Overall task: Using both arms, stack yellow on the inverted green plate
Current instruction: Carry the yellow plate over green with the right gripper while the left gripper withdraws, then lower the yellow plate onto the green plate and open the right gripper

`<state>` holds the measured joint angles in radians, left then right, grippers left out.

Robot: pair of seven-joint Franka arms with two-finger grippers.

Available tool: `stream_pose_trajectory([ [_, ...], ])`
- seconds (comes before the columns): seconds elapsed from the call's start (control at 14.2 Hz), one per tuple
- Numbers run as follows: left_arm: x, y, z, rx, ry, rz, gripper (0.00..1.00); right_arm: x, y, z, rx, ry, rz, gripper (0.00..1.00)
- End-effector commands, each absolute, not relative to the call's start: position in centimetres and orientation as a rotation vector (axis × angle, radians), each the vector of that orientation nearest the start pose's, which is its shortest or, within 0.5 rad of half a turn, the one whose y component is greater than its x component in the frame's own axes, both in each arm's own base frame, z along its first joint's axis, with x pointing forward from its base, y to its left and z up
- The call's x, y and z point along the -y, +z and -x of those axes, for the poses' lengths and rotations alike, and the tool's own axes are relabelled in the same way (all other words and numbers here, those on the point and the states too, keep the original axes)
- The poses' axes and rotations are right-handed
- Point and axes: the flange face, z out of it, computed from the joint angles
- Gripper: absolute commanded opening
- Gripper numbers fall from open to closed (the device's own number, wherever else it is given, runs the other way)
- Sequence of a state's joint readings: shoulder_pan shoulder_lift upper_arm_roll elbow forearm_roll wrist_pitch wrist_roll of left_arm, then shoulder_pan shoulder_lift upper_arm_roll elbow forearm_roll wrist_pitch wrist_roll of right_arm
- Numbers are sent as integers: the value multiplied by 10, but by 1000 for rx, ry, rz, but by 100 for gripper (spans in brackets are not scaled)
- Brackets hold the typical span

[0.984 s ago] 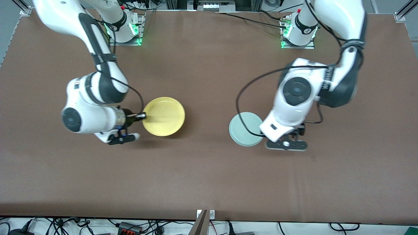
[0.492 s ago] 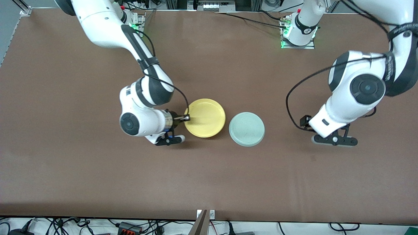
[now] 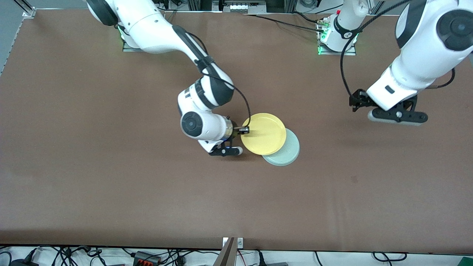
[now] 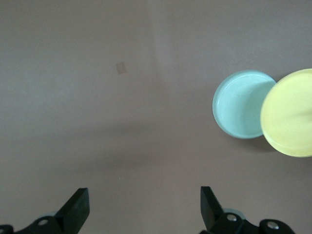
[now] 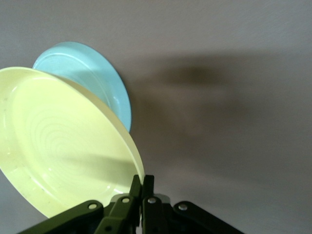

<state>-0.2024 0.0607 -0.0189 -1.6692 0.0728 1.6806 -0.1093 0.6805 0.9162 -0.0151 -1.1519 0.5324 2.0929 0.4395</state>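
Yellow plate over green plate, right end effector gripping.
Front view: right end effector [image 3: 244,130] is pinching the yellow plate [image 3: 264,133] by its rim, overlapping the green plate [image 3: 288,153] lying on the table [image 3: 111,184]. Left wrist view: left end effector [image 4: 144,209] is hanging spread over bare table. Right wrist view: yellow plate is tilting above the green plate.
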Motion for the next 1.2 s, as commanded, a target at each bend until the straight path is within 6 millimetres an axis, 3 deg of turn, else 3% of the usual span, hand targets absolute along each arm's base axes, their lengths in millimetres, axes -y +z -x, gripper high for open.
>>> stream_pose_trajectory([
  [0.0,113,567,-548,-226,71,3075,100,-513,243,-592,-121,248,2705,0],
  [0.14,101,573,-550,-312,67,3074,100,-518,232,-592,-138,205,2693,0],
  [0.35,60,565,-554,-332,100,3159,100,-530,232,-595,-219,202,2662,0],
  [0.49,33,538,-551,-329,178,3193,100,-534,229,-595,-255,197,2652,0],
  [0.84,25,532,-522,-312,212,3194,100,-540,217,-594,-291,158,2620,0],
  [1.12,21,569,-529,-324,108,3166,100,-541,208,-593,-307,150,2616,0],
])
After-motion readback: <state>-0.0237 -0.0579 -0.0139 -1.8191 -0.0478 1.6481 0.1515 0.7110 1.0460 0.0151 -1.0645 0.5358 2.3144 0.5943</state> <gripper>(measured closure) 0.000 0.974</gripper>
